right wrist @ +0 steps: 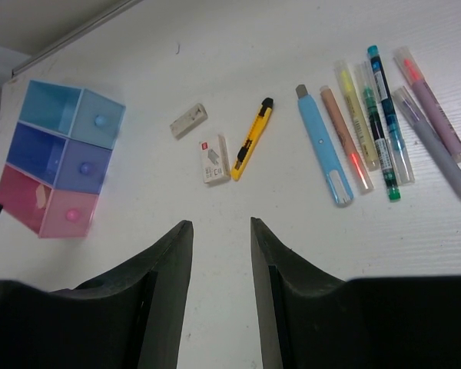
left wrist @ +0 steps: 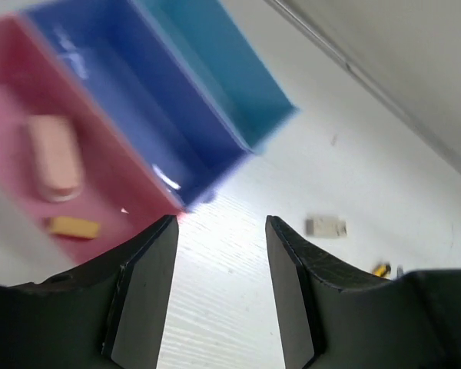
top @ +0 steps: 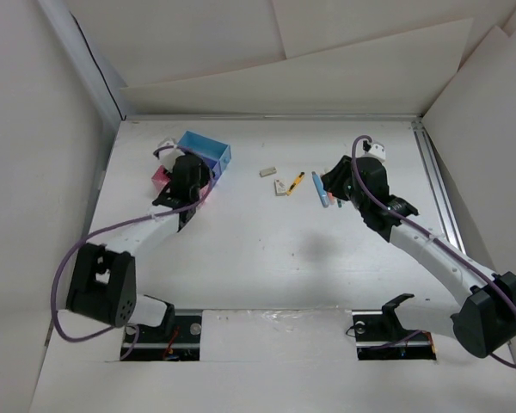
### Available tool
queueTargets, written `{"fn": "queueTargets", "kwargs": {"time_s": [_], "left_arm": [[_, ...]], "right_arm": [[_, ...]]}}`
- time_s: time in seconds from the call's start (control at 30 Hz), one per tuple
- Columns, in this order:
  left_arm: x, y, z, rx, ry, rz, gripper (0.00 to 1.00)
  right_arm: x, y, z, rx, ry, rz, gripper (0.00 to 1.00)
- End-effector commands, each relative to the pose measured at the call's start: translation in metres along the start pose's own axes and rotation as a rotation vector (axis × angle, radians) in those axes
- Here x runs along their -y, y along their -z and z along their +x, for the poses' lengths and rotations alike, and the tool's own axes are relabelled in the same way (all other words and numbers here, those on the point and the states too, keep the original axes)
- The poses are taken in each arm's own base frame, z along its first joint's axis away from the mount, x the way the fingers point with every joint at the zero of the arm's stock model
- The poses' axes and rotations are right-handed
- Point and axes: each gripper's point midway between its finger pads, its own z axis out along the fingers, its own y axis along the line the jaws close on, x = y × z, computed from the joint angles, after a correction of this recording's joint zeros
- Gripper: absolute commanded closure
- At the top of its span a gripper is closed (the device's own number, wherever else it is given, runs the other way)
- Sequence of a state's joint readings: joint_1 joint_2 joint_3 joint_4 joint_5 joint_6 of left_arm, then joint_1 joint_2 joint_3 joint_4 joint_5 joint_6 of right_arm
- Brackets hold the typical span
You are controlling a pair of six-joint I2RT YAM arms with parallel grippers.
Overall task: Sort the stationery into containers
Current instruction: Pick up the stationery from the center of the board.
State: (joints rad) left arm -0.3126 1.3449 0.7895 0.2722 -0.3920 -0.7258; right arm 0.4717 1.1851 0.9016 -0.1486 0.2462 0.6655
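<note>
From above, the containers (top: 205, 148) stand in the upper left of the desk (top: 258, 258). The loose stationery (top: 295, 182) lies in the upper middle, well apart from them.

In the left wrist view, the left tool (left wrist: 221, 227) is spread and holds nothing. The pink bin (left wrist: 15, 100) at the left contains a beige eraser (left wrist: 54, 161) and a yellow piece (left wrist: 73, 226).

In the right wrist view, the right tool (right wrist: 221, 227) is also spread and empty. Two pale erasers (right wrist: 215, 159), a yellow cutter (right wrist: 252, 138) and a row of pens (right wrist: 382, 115) lie in the upper part.
</note>
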Motion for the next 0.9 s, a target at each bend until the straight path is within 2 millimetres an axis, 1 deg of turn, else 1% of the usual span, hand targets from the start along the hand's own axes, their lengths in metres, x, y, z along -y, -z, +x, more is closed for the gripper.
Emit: {"fn": "queueTargets", "kwargs": {"time_s": [0.0,0.03,0.07,0.1,0.13,0.17,0.2,0.23,0.27,0.3,0.33,0.37,0.4,0.47,0.5,0.53,0.67,0.7,0.77,0.8,0.87], "left_arm": [[0.064,-0.007,0.024,-0.079,-0.176,0.168,0.54],[0.06,-0.021,0.055,-0.16,-0.256,0.144,0.54],[0.095,-0.022,0.057,-0.166,-0.292,0.207,0.52],[0.103,-0.026,0.068,-0.196,-0.352,0.216,0.51],[0.103,-0.031,0.083,-0.235,-0.401,0.203,0.51],[0.115,-0.044,0.098,-0.264,-0.433,0.216,0.48],[0.121,-0.047,0.109,-0.29,-0.447,0.223,0.46],[0.123,-0.051,0.116,-0.311,-0.473,0.229,0.44],[0.116,-0.06,0.134,-0.352,-0.489,0.216,0.41],[0.128,-0.066,0.131,-0.342,-0.493,0.239,0.38],[0.131,-0.069,0.135,-0.348,-0.501,0.249,0.34],[0.132,-0.072,0.141,-0.369,-0.52,0.259,0.32],[0.137,-0.08,0.148,-0.378,-0.56,0.285,0.32],[0.14,-0.084,0.157,-0.408,-0.604,0.316,0.32],[0.129,-0.09,0.17,-0.446,-0.64,0.291,0.32],[0.136,-0.094,0.164,-0.426,-0.665,0.297,0.32],[0.13,-0.105,0.17,-0.425,-0.764,0.3,0.32],[0.13,-0.104,0.171,-0.428,-0.78,0.313,0.32],[0.123,-0.108,0.179,-0.441,-0.816,0.311,0.34],[0.123,-0.107,0.18,-0.445,-0.833,0.324,0.34],[0.114,-0.109,0.192,-0.479,-0.852,0.321,0.34]], "right_arm": [[-0.019,0.003,-0.019,0.051,-0.003,-0.058,0.58],[-0.018,0.003,-0.02,0.057,-0.003,-0.05,0.6],[-0.018,0.003,-0.02,0.057,-0.003,-0.05,0.72],[-0.018,0.003,-0.02,0.057,-0.003,-0.05,0.8],[-0.019,0.003,-0.019,0.06,0.0,-0.047,0.85],[-0.019,0.003,-0.019,0.06,0.0,-0.047,0.88],[-0.018,0.003,-0.02,0.066,0.0,-0.04,0.89],[-0.018,0.003,-0.02,0.066,0.0,-0.04,0.89],[-0.019,0.006,-0.023,0.073,-0.003,-0.046,0.89],[-0.019,0.006,-0.023,0.073,-0.003,-0.046,0.86],[-0.019,0.006,-0.023,0.073,-0.003,-0.046,0.83],[-0.019,0.006,-0.023,0.073,-0.003,-0.046,0.8],[-0.019,0.006,-0.023,0.073,-0.003,-0.046,0.79],[-0.019,0.006,-0.023,0.073,-0.003,-0.046,0.74],[-0.018,0.003,-0.02,0.066,0.0,-0.04,0.73],[-0.018,0.003,-0.02,0.066,0.0,-0.04,0.7],[-0.018,0.003,-0.02,0.066,0.0,-0.04,0.67],[-0.018,0.003,-0.02,0.066,0.0,-0.04,0.66],[-0.018,0.003,-0.02,0.066,0.0,-0.04,0.66],[-0.016,0.001,-0.018,0.059,0.002,-0.035,0.66],[-0.016,0.001,-0.018,0.059,0.002,-0.035,0.65]]}}
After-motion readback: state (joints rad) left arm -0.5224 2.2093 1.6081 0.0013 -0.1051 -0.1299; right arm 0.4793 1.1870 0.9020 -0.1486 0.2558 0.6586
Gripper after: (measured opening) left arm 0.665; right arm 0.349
